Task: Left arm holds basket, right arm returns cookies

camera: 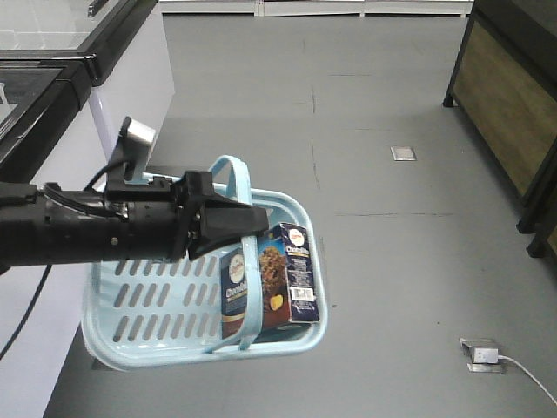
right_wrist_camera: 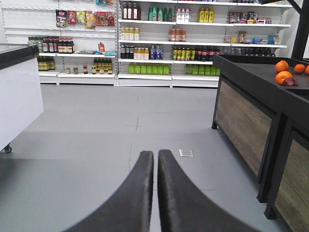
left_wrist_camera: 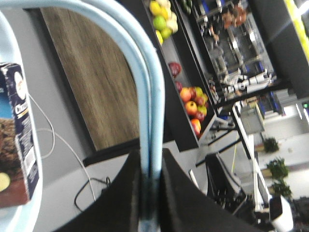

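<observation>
Left arm [camera: 78, 231] overlaps basket [camera: 157, 306]; cookies [camera: 283, 279] stand inside.

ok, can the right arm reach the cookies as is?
Probably, but tight: the cookies stand in the basket with the handle, clamped by the left pincer, crossing over them. The right pincer is shut, facing the aisle.

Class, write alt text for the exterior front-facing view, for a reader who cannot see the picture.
A black left arm reaches in from the picture's left edge, its jaws closed on the hoop handles of a light blue basket held over a grey floor. A dark cookie box stands upright inside the basket.
</observation>
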{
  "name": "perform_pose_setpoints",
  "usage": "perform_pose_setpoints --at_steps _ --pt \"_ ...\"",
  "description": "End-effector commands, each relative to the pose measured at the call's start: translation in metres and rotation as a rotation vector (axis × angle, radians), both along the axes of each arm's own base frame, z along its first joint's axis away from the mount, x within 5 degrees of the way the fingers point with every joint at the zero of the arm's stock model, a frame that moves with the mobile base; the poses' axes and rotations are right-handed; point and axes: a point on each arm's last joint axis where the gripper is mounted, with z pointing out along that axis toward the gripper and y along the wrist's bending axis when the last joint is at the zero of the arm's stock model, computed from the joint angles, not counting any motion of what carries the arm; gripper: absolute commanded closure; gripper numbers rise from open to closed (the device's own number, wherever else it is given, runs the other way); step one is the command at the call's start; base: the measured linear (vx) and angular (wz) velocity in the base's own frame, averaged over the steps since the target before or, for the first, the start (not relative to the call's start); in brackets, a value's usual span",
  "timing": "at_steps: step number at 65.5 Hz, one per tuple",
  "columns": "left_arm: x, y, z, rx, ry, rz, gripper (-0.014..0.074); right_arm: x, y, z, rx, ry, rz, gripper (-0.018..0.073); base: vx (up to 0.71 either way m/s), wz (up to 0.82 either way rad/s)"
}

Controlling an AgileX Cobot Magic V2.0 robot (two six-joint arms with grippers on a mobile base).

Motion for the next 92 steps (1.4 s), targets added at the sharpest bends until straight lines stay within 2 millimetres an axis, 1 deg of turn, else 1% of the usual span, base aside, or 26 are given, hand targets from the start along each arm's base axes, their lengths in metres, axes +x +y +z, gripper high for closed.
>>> perform_pose_setpoints --at_steps 1,10,20,92 --pt "-0.014 -0.008 0.027 -0.142 -0.048 -0.026 0.0600 0.000 0.000 0.001 -0.014 -0.069 0.001 0.0568 0.00 0.00" --pt "-0.022 -0.016 0.018 -0.121 -0.040 -0.061 0.0600 0.000 0.000 0.001 -0.014 -0.069 0.001 0.0568 0.00 0.00" --pt "-0.028 -0.023 0.018 -0.129 -0.042 -0.104 0.0600 0.000 0.000 0.001 -0.014 -0.069 0.001 0.0568 0.00 0.00" --pt "-0.031 -0.024 0.019 -0.146 -0.024 -0.129 0.0599 0.000 0.000 0.001 -0.014 -0.068 -0.001 0.0568 0.00 0.00"
